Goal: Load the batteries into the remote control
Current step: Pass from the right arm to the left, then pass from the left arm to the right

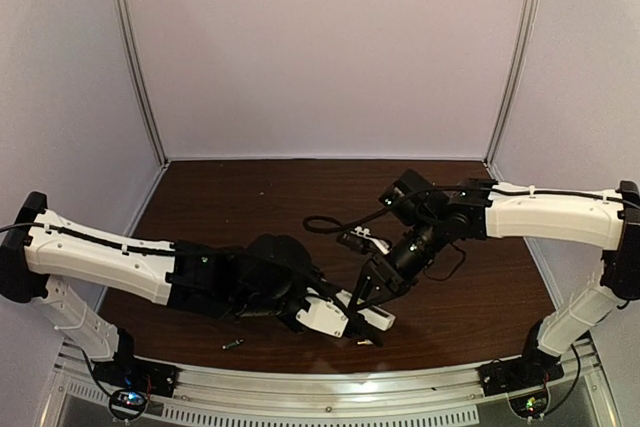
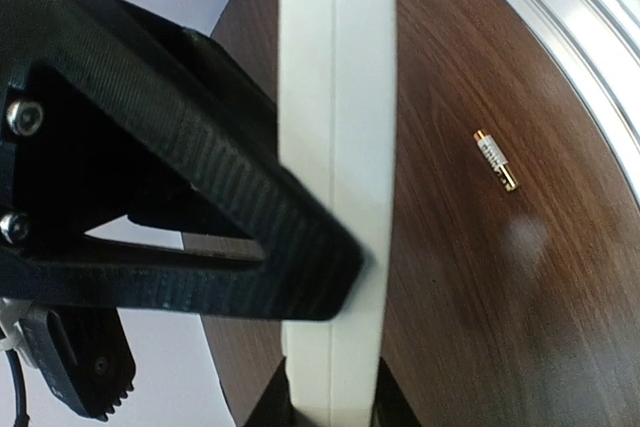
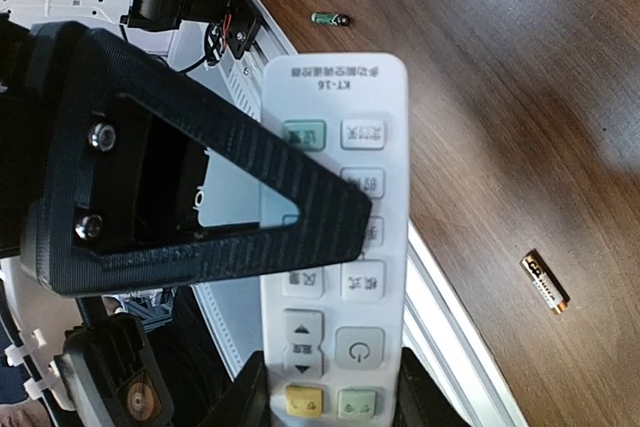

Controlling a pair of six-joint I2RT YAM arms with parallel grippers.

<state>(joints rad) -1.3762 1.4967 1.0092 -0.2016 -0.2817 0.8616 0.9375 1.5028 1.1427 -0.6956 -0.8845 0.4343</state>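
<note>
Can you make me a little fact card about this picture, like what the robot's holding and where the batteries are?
held thing: remote control, buttons facing the right wrist camera
right jaws: closed on the remote control
left jaws: one finger against the remote's edge, grip unclear
batteries: two, loose on the table
gold battery: near the table's front edge
green battery: further left, also near that edge
loaded yet: no
</note>
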